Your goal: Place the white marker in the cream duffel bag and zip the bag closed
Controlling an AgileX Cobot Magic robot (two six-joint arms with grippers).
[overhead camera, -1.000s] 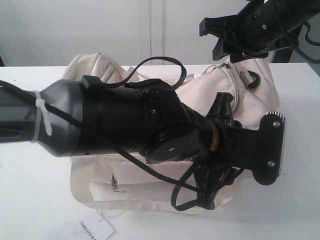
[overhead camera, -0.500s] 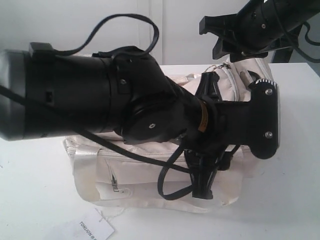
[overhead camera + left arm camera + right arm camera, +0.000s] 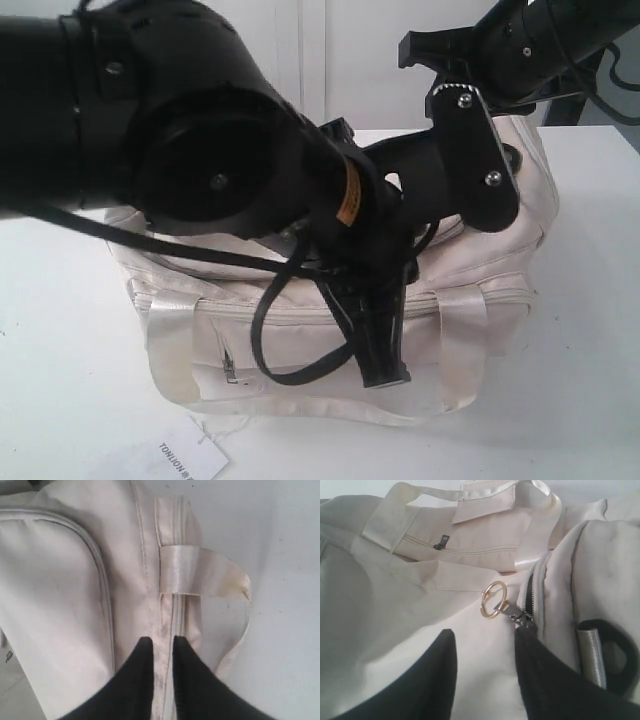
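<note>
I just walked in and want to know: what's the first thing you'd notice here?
A huge black robot arm fills the left and middle of the exterior view, crossing in front of the cream duffel bag on the white table. Close up in the right wrist view, a shiny gold ring sits at the bag's zipper pull.

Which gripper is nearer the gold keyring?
Right. The right gripper hangs just short of the keyring; the left gripper sits at the bag's seam, by a strap.
</note>
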